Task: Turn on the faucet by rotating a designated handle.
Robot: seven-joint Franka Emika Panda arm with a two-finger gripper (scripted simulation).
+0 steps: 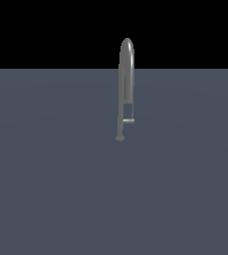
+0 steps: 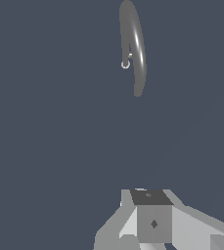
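Observation:
The faucet [image 1: 126, 74] is a tall slim grey pipe with a narrow arched top, standing on a small flared foot on the grey floor. Its handle [image 1: 129, 120] is a short light-grey bar jutting from the stem toward the exterior view's right, just above the foot. The arm does not show in the exterior view. In the wrist view the faucet [image 2: 135, 49] is seen from above, with its foot showing as a small ring beside it. My gripper [image 2: 147, 197] is well apart from the faucet, touching nothing; its fingers show as one block with no gap.
A flat grey floor [image 1: 46, 189] spreads around the faucet, with black background behind it. No other objects show.

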